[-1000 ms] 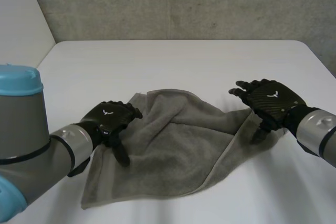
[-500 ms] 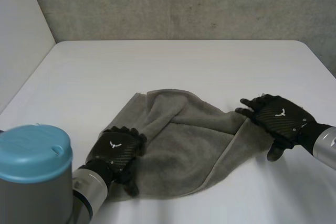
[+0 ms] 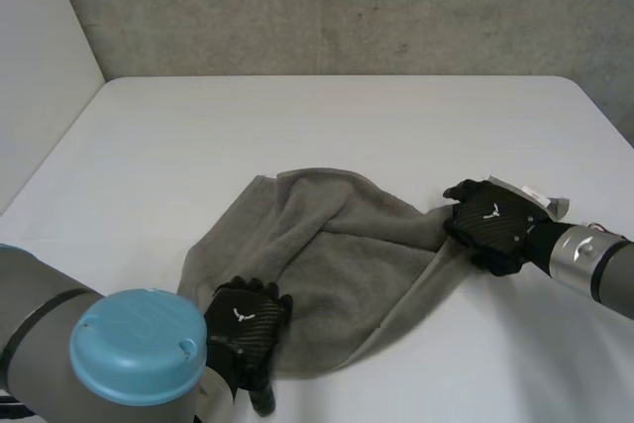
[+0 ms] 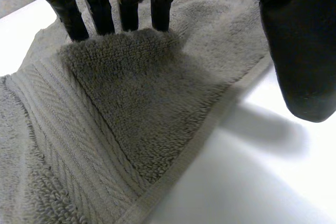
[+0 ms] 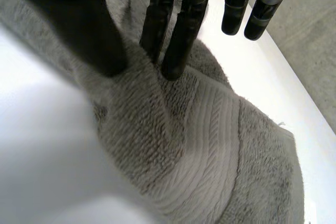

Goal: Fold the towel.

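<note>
A grey towel (image 3: 327, 264) lies rumpled on the white table (image 3: 327, 116), with one flap folded over its middle. My left hand (image 3: 248, 329) rests on the towel's near-left corner. In the left wrist view its straight fingers (image 4: 126, 3) press on the towel (image 4: 131, 108), and the thumb (image 4: 299, 51) hangs apart over bare table. My right hand (image 3: 490, 225) sits on the towel's right corner. In the right wrist view two fingers (image 5: 181, 24) and the thumb (image 5: 79, 19) close on a bunched ridge of towel (image 5: 199, 145); the other fingers stay off it.
My left arm's light-blue cap (image 3: 139, 344) stands at the near left and hides part of the table's front. A concrete wall (image 3: 347, 7) runs behind the table. Bare tabletop stretches beyond the towel and to its right.
My left hand slid toward me along the towel's left side to the near-left corner. My right hand dropped onto the right corner and its fingers closed on the cloth.
</note>
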